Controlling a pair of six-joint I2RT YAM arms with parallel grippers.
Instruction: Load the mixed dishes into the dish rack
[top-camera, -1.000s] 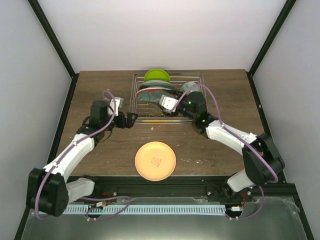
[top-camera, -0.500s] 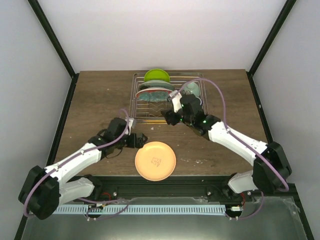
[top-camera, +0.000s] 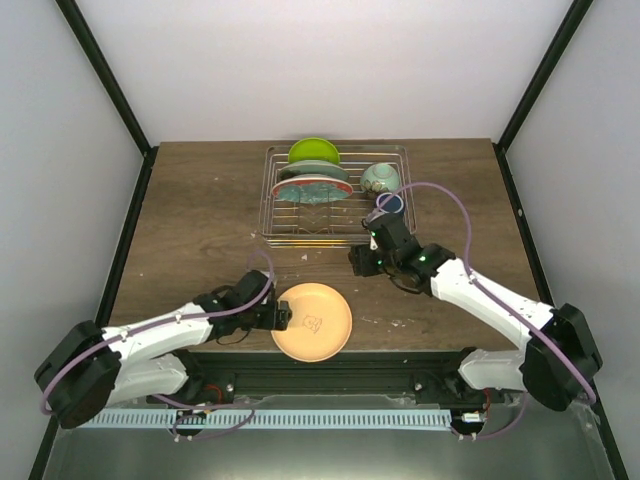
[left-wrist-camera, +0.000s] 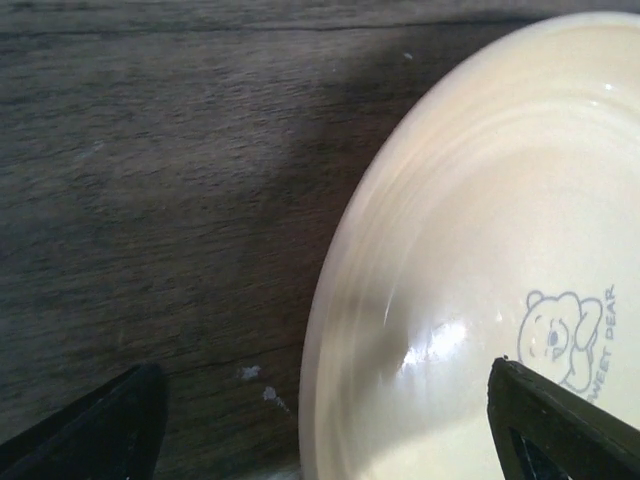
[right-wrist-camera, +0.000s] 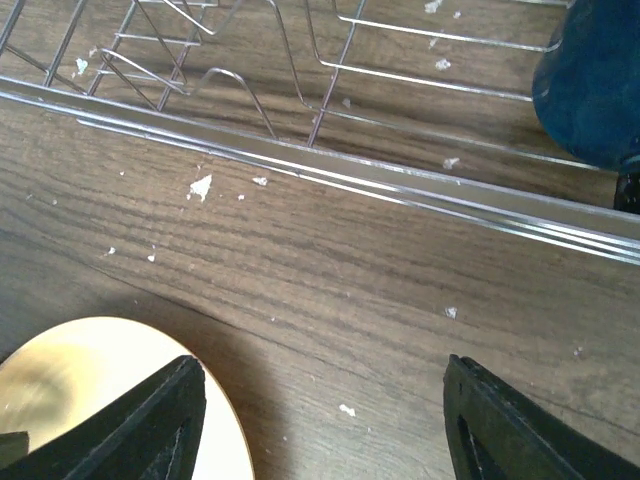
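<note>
The peach-tan plate (top-camera: 311, 321) lies flat on the table near the front edge. It also shows in the left wrist view (left-wrist-camera: 480, 270) and the right wrist view (right-wrist-camera: 100, 400). My left gripper (top-camera: 283, 317) is open, its jaws astride the plate's left rim (left-wrist-camera: 325, 420). My right gripper (top-camera: 358, 262) is open and empty over bare table just in front of the dish rack (top-camera: 272, 235). The rack holds the lime-green plate (top-camera: 312, 150), the red floral plate (top-camera: 312, 189), the mint-green bowl (top-camera: 381, 178) and the dark-blue mug (top-camera: 390, 204), which also shows in the right wrist view (right-wrist-camera: 590, 90).
The rack's front wire rail (right-wrist-camera: 330, 175) runs across the right wrist view. White crumbs dot the wooden table (top-camera: 200, 200). Black frame posts stand at the table's left and right edges.
My left gripper moved from beside the rack down to the plate's left rim. My right gripper drew back out of the rack toward the front, leaving the mug inside.
</note>
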